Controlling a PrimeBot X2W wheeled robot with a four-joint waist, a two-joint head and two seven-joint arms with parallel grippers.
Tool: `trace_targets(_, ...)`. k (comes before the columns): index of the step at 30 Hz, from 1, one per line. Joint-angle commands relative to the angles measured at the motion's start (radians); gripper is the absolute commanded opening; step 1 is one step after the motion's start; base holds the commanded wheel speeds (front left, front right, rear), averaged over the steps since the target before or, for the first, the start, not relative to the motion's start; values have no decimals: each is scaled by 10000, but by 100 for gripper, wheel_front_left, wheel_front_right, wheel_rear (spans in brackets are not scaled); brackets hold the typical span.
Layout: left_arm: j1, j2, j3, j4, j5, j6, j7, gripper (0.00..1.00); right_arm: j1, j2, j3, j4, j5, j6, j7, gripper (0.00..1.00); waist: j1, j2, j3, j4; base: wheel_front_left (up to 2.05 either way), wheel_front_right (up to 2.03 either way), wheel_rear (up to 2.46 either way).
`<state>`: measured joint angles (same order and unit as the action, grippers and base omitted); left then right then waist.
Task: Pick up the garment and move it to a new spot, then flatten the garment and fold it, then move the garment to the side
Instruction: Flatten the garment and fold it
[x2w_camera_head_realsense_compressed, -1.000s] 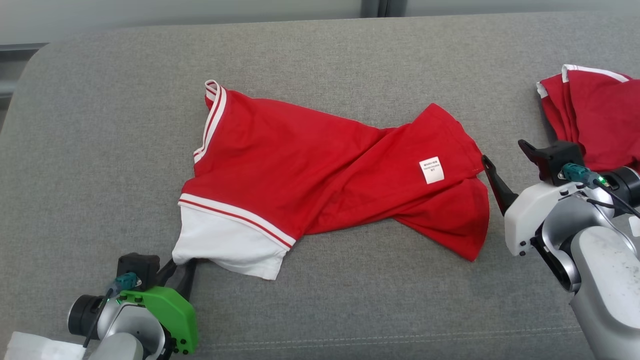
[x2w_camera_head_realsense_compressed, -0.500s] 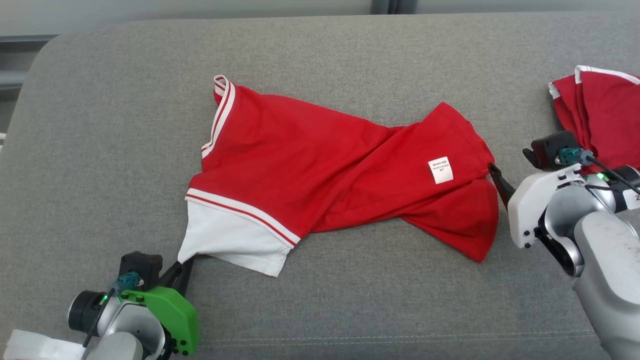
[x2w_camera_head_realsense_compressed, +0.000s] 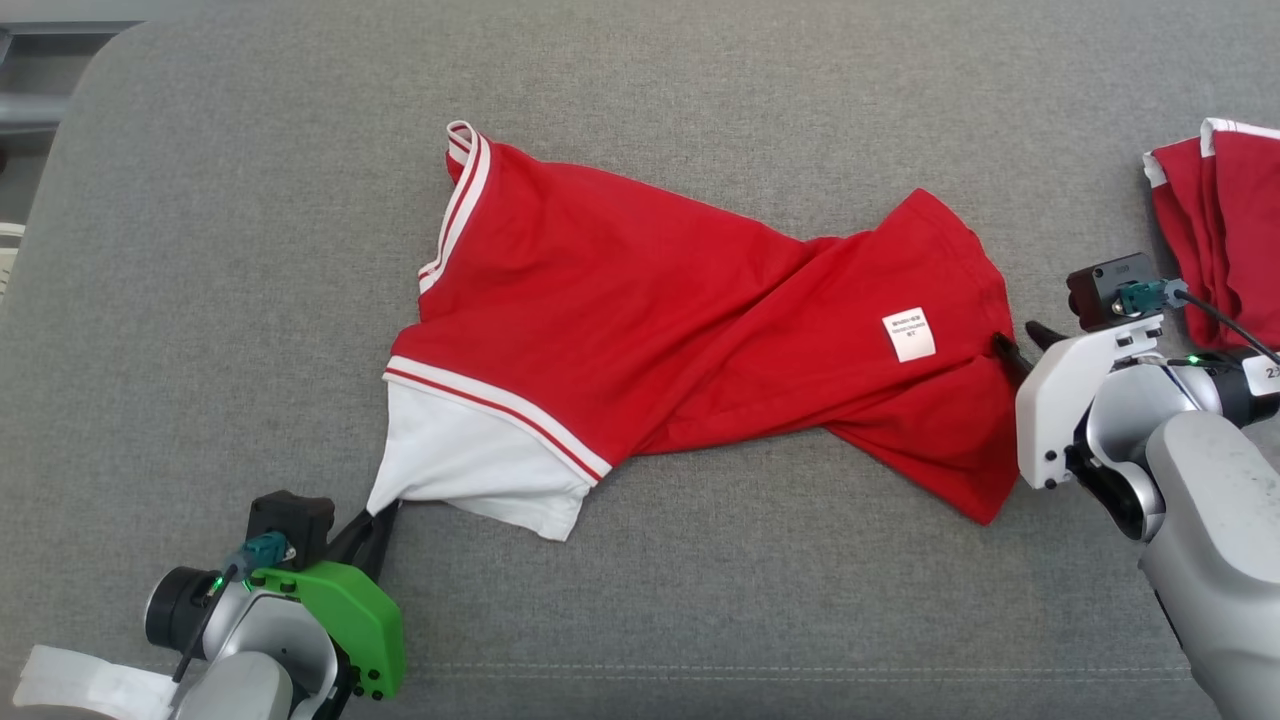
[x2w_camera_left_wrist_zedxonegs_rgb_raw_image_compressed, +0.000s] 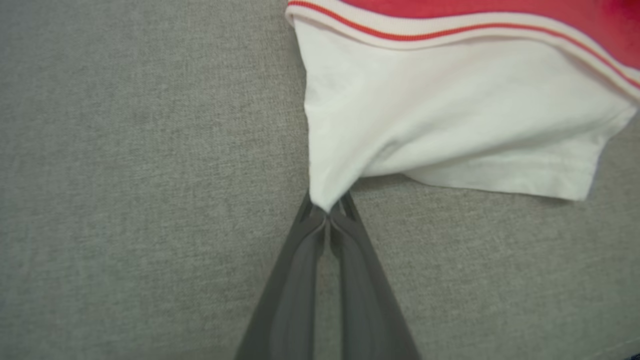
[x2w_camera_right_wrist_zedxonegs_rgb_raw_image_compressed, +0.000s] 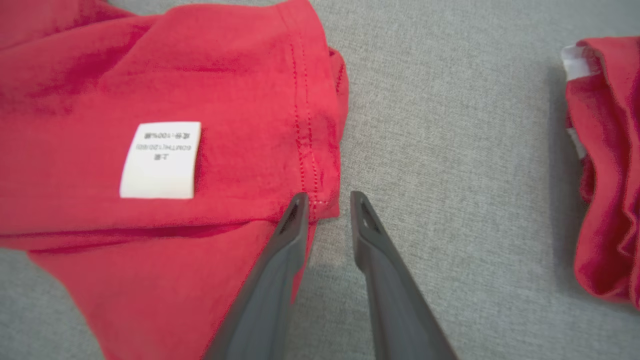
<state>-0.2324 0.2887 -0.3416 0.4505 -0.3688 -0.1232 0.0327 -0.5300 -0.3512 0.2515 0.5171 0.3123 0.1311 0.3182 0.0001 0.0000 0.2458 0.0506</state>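
A: Where is the garment (x2w_camera_head_realsense_compressed: 640, 330) lying?
B: It is stretching left to right across the grey cushion (x2w_camera_head_realsense_compressed: 250, 250), white sleeve (x2w_camera_head_realsense_compressed: 470, 470) pointing left, hem (x2w_camera_right_wrist_zedxonegs_rgb_raw_image_compressed: 305, 125) right. The left gripper (x2w_camera_left_wrist_zedxonegs_rgb_raw_image_compressed: 327, 207) is pinching the sleeve's corner, fingers pressed together.
A: Any writing?
B: A white label (x2w_camera_head_realsense_compressed: 909, 334) is sitting near the hem, its print too small to read. The right gripper (x2w_camera_right_wrist_zedxonegs_rgb_raw_image_compressed: 327, 200) is straddling the hem, fingers spread.

left gripper (x2w_camera_head_realsense_compressed: 383, 512) green-cased; right gripper (x2w_camera_head_realsense_compressed: 1016, 342) white-cased
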Motion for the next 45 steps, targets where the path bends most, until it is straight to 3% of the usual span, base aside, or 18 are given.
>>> trace_targets(1, -201, 19, 9, 26, -48, 55, -47, 0, -65, -48, 70, 71, 122, -8, -15, 18, -1, 0, 24, -3, 0, 0, 0)
trace_targets(2, -215, 22, 3, 39, -48, 69, -43, 0, -69, -62, 97, 88, 173, -8, -29, 5, -1, 0, 32, -9, 0, 0, 0)
trace_targets(3, -222, 28, 1, 51, -57, 82, -52, 0, -69, -69, 123, 110, 189, -8, -40, 0, -1, 0, 33, -16, 0, 0, 0)
trace_targets(8, -263, 64, -2, 77, -89, 151, -80, 0, -116, -133, 110, 235, 262, -8, -210, 0, -1, 0, 17, -49, 0, 0, 0)
trace_targets(9, -259, 75, -5, 80, -92, 163, -81, 0, -139, -136, 54, 229, 238, -8, -314, 39, -1, 0, 11, -55, 0, 0, 0)
trace_targets(10, -258, 83, -13, 77, -102, 169, -80, 0, -157, -125, 21, 227, 222, -6, -390, 100, -1, 0, 6, -59, 0, 0, 0)
trace_targets(21, -334, 192, -103, 26, -179, 170, -5, 0, -330, 95, 68, 608, 296, -8, -406, 100, -1, 0, 118, 7, 0, 0, 0)
trace_targets(26, -389, 229, -141, -13, -212, 215, 21, 0, -495, 135, 188, 935, 384, -8, -391, 90, -1, 0, 270, 88, 0, 0, 0)
trace_targets(27, -391, 237, -146, -21, -221, 213, 25, 0, -523, 145, 215, 1006, 415, -8, -389, 73, -1, 0, 293, 105, 0, 0, 0)
trace_targets(28, -398, 243, -155, -24, -226, 217, 31, 0, -535, 151, 247, 1083, 447, -8, -371, 48, -1, 0, 313, 121, 0, 0, 0)
trace_targets(29, -405, 246, -165, -25, -229, 229, 34, 0, -557, 147, 273, 1146, 457, -8, -386, 42, -1, 0, 330, 135, 0, 0, 0)
trace_targets(30, -412, 248, -171, -31, -238, 241, 38, 0, -586, 140, 296, 1197, 465, -8, -418, 28, -1, 0, 344, 147, 0, 0, 0)
trace_targets(31, -416, 254, -175, -30, -243, 257, 40, 0, -612, 141, 314, 1242, 481, -13, -439, 21, -1, 0, 353, 155, 0, 0, 0)
trace_targets(32, -416, 254, -175, -30, -243, 257, 40, 0, -612, 141, 314, 1242, 481, -13, -439, 21, -1, 0, 353, 155, 0, 0, 0)
trace_targets(34, -407, 256, -186, -30, -270, 290, 48, 0, -643, 140, 370, 1323, 531, -14, -478, 0, -1, 0, 353, 162, 0, 0, 0)
trace_targets(45, -782, 188, 174, -668, -457, 557, -563, 0, -733, -59, 304, 983, 666, -13, -1219, 0, -1, 0, 11, 102, 0, 0, 0)
